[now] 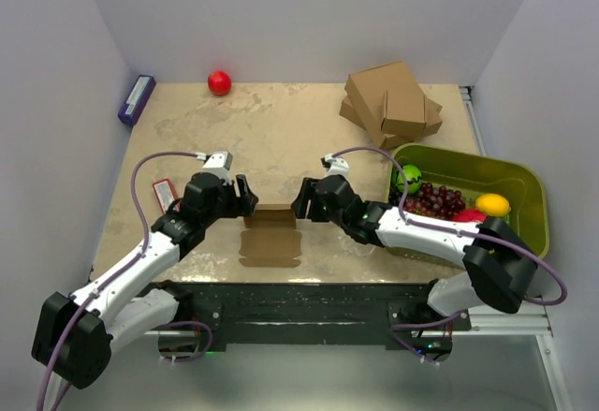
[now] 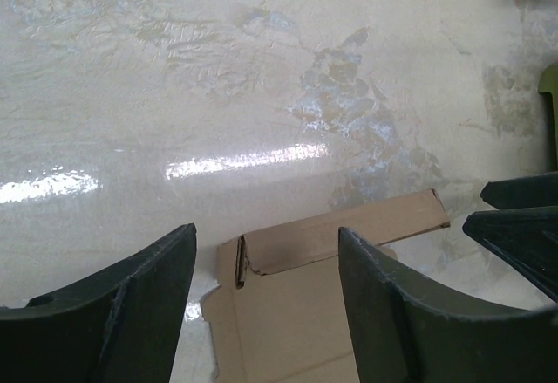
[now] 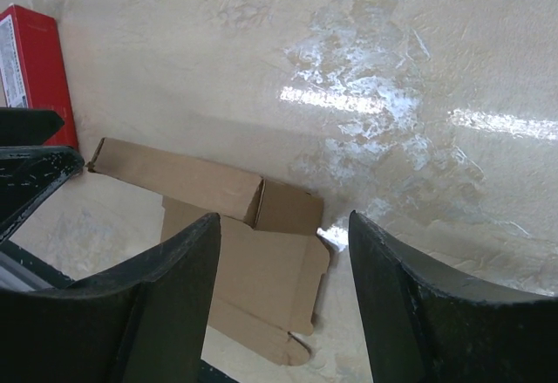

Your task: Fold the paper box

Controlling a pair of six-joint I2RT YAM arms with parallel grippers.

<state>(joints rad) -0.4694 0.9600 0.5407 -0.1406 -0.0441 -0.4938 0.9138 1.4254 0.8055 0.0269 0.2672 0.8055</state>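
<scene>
Box [image 1: 270, 239] is laid on bench [image 1: 281, 139], rear flap raised; left jaws and right jaws are spread open beside it.

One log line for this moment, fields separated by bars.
paper box: flat, far flap raised | left gripper: open | right gripper: open

The paper box [image 1: 270, 235] lies on the desk [image 1: 281, 139] at lower centre, left gripper [image 1: 249, 198] at its left, right gripper [image 1: 301, 200] at its right.
</scene>
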